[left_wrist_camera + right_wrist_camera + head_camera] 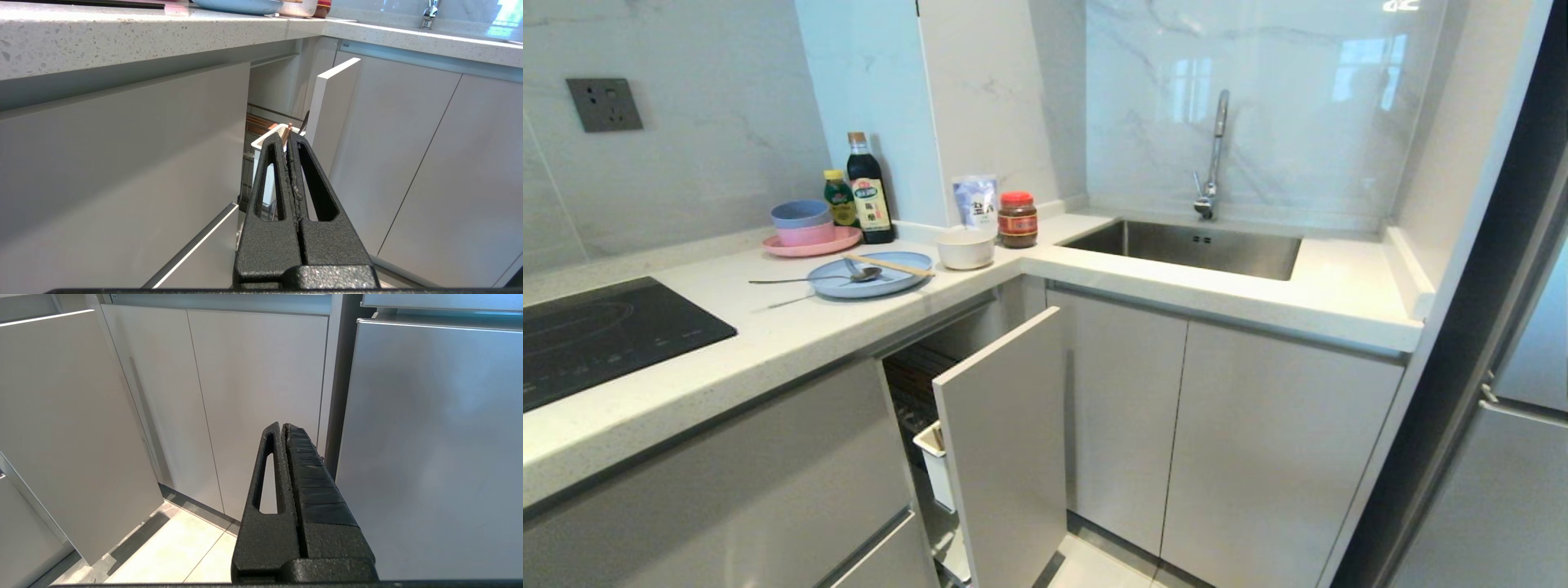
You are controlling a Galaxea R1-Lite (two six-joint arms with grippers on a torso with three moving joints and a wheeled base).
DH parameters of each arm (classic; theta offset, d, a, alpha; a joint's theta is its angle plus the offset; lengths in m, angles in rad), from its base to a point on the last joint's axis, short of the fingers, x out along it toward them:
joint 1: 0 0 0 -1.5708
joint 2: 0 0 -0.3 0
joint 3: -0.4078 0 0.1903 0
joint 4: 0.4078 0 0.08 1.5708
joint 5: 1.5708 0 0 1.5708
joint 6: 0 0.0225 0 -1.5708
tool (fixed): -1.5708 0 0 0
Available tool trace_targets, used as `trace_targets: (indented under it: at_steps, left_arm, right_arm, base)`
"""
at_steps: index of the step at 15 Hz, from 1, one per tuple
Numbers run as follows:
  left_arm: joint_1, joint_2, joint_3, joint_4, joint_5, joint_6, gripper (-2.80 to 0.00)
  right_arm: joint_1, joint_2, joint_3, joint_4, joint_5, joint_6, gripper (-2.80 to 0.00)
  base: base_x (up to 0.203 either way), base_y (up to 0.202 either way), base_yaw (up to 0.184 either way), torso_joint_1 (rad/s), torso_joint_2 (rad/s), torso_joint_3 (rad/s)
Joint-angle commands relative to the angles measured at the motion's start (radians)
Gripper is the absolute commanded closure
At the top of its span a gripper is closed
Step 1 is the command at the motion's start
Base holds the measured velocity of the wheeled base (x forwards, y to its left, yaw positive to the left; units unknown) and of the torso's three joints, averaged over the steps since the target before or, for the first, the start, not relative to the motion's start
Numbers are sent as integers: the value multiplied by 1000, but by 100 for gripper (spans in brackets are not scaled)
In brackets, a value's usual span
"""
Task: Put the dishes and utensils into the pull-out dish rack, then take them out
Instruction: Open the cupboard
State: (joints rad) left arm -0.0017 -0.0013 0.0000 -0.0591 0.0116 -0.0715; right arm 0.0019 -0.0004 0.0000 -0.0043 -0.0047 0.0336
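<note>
- Left gripper and right gripper: pressed together, empty, parked low.
- Pale-blue plate with spoons, chopsticks: on counter, well above.
- Probably light, slippery; best pinched at rim.
- Pull-out dish rack: just ahead, open.

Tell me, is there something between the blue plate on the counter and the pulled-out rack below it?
Nothing visible blocks that way. The plate lies near the counter edge, and the rack is pulled out just below it, open on top. Spoons and chopsticks rest on the plate and may slide off.
</note>
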Motion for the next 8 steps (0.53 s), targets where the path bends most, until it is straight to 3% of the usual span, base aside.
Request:
trace_targets:
  at_steps: [1,8]
  left_arm:
    - [0,1,26,-1,1,-1,0]
    - [0,1,26,-1,1,-1,0]
  right_arm:
    - [1,-4,2,0,0,0,0]
    - [0,-4,2,-1,0,0,0]
  base:
    - [0,0,0,0,0,0]
    - [0,0,0,0,0,0]
